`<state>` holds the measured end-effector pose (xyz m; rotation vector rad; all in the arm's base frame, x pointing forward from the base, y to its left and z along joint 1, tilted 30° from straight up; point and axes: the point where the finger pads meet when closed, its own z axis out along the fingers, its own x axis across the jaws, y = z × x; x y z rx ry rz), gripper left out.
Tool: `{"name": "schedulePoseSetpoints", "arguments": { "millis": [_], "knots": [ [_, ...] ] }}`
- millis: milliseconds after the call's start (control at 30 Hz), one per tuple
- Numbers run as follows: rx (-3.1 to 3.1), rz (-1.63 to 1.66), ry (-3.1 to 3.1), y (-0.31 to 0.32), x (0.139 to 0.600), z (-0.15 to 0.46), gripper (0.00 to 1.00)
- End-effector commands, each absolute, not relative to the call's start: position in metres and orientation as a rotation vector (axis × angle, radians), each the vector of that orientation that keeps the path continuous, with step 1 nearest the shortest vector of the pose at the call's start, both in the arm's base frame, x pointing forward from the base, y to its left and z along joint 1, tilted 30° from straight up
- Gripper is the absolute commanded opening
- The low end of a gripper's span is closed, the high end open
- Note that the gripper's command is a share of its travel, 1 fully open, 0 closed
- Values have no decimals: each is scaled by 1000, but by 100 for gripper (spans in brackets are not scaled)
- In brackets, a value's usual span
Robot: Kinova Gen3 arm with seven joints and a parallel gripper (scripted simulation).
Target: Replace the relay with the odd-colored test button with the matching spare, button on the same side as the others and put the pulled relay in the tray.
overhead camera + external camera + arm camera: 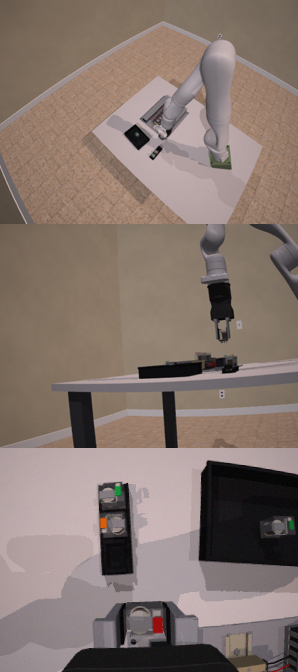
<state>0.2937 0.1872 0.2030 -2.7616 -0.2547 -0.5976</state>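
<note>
Green-button relay [137,134] [276,527] already in tray [130,141] [170,371] [204,513]. Tool [223,338] [144,616] about half open, clamped on red-button spare [223,335] [141,621], aloft. Left: align button side, plug fully in, release, back off. Rack [144,119] mostly hidden; buttons there look red.

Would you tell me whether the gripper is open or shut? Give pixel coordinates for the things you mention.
Shut on the red-button relay [223,335] [140,620]: the gripper's fingers [217,329] flank its body, well above the table.
</note>
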Motion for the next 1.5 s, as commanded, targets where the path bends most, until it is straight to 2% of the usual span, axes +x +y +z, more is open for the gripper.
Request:
{"name": "schedulePoseSetpoints", "arguments": {
  "millis": [0,1467],
  "knots": [
    [-2744,-586,-278,188,297,205,0],
    [-2752,-589,-277,69,401,199,0]
  ]
}}
